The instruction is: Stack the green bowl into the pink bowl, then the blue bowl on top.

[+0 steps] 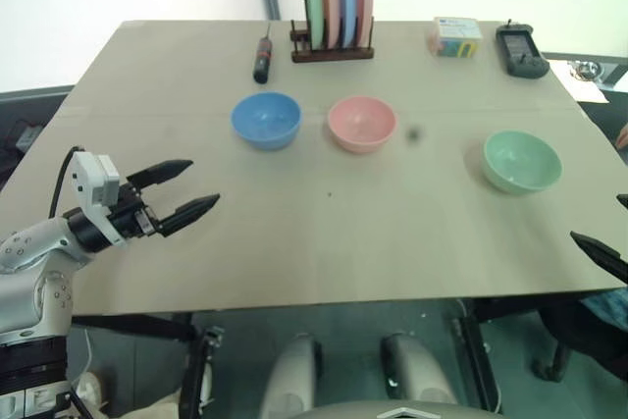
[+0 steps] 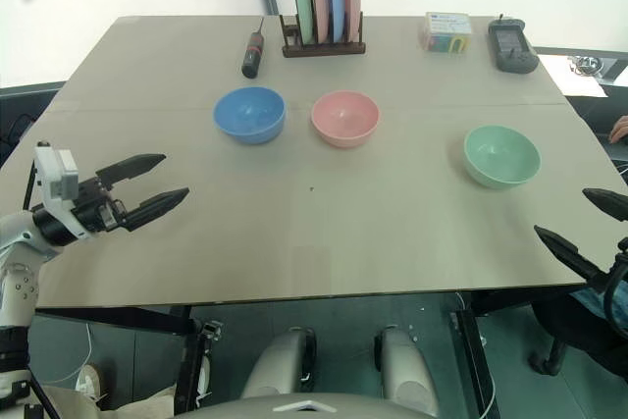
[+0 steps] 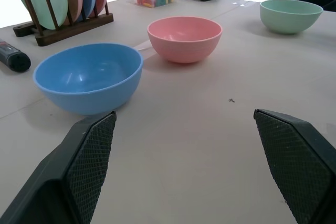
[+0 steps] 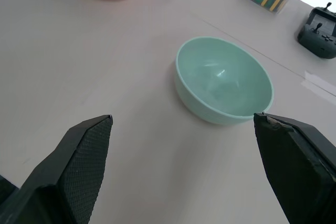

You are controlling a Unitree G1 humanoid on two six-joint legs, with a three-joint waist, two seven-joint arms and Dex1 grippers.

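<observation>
The green bowl [image 1: 522, 161], a small round pale mint-green bowl with a smooth plain wall, sits upright and empty on the wide tan table [image 1: 324, 233], on the robot's right side and well apart from the other two bowls. Nothing is stacked yet, so the first step, green into pink, is still to do.

The salmon-pink round bowl [image 1: 361, 124] stands near the middle of the table, and the sky-blue round bowl [image 1: 266, 120] sits just beside it on the left, the two apart, not touching. Both are upright and empty.

What the coming move turns on is which arm is nearer. The right gripper [image 2: 581, 226] hangs over the table's near right edge, its two black fingers spread wide with nothing between them, and the green bowl lies just ahead of it and slightly inward; in the right wrist view the bowl lies beyond the open fingertips, toward the right finger. The left gripper [image 1: 175, 193] is likewise spread and empty over the near left side, facing the blue bowl, with the green one far across the table.

The right arm is therefore the likely one to take the green bowl, probably by its rim, and then carry it leftward to the pink bowl.
</observation>
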